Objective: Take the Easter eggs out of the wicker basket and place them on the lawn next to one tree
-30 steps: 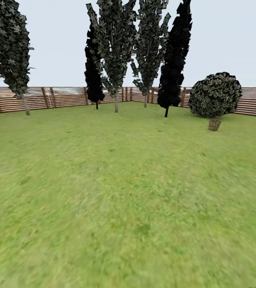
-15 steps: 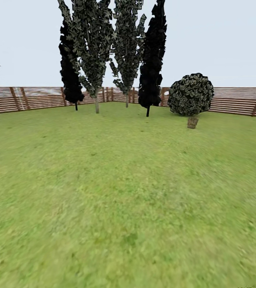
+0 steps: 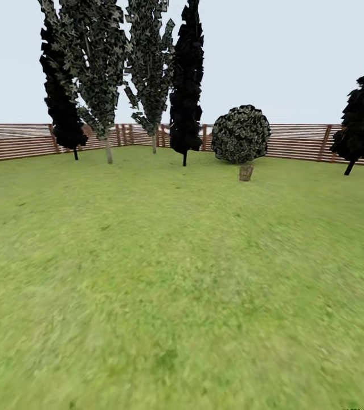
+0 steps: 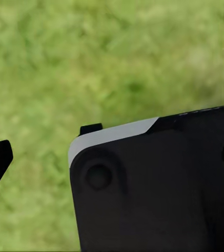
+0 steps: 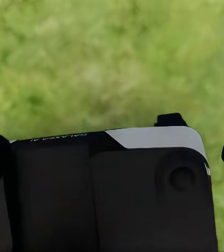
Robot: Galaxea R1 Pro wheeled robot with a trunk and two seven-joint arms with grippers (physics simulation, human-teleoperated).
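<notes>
1. Two wrist views look down on blurred green grass; each shows a dark robot body panel with a pale edge strip in front of the turf.
2. Left gripper (image 4: 43, 144): dark finger parts show at the edges of its view, but whether it is spread or closed cannot be told. Nothing is seen between them.
3. Right gripper (image 5: 196, 134): likewise only dark finger parts over grass; its state cannot be told.
4. Head view: the lawn (image 3: 164, 273) stretches wide and flat, away from both grippers.
5. Wicker basket (image 3: 246, 172) stands far off on the grass, upright, just in front of a round bush (image 3: 241, 135). Its contents are too small to make out.
6. Dark cone-shaped trees (image 3: 186, 80) and a slatted wooden fence (image 3: 295, 141) line the far edge.
</notes>
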